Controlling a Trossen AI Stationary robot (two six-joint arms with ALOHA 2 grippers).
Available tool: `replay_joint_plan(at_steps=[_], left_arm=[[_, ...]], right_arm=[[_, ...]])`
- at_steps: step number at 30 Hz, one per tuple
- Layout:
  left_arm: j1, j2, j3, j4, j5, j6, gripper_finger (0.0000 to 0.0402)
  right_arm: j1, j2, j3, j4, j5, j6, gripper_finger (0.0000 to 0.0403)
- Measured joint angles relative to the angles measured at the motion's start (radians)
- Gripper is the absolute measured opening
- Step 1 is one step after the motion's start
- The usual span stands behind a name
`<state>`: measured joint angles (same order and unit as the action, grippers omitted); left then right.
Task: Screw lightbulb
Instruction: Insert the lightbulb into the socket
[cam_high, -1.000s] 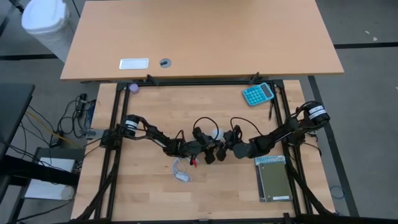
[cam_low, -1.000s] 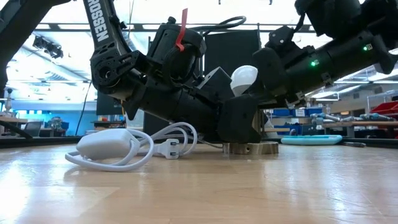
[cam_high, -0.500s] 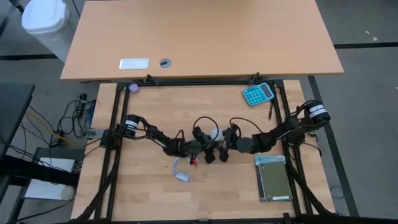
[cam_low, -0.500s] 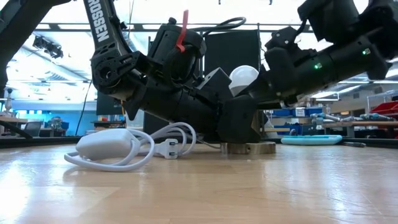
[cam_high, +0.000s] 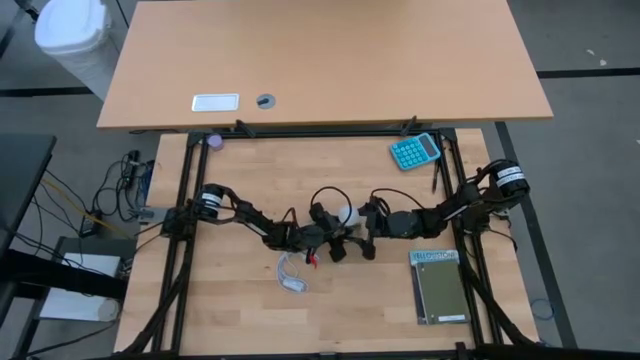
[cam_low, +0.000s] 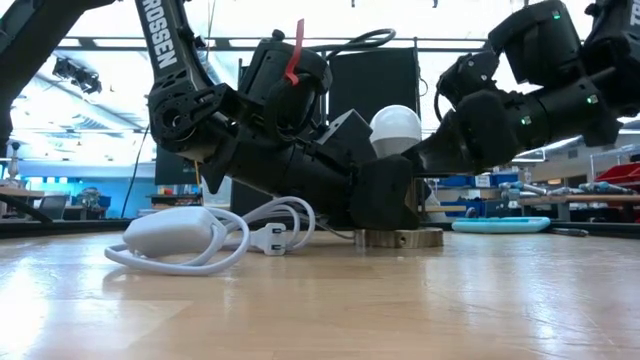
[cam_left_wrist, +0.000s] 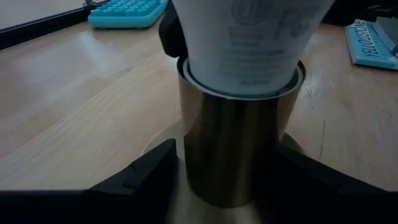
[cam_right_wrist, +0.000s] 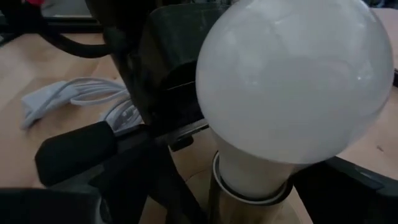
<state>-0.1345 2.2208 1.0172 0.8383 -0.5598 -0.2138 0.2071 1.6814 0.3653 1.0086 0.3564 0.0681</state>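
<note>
Both hands flank lightbulb (cam_low: 396, 128); left hand (cam_high: 338, 247) grips socket (cam_left_wrist: 233, 149).

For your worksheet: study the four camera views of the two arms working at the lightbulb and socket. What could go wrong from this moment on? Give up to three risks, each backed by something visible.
1. The lightbulb sits in the metal socket; if the right gripper turns it off-axis, the thread may jam.
2. The left gripper flanks the socket; if its hold is loose, the socket could spin along.
3. The white cable lies close beside the arms and might snag.
</note>
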Motion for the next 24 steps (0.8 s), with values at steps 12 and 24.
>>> replay_joint_plan(at_steps=[12, 24], left_arm=[[0.001, 0.002, 0.000, 0.008, -0.077, -0.019, 0.0268], [0.002, 0.002, -0.001, 0.007, -0.049, -0.021, 0.0268]], right_arm=[[-0.057, -0.090, -0.094, -0.043, -0.128, -0.022, 0.0345], [-0.247, -0.130, -0.156, 0.028, -0.398, -0.063, 0.0345]])
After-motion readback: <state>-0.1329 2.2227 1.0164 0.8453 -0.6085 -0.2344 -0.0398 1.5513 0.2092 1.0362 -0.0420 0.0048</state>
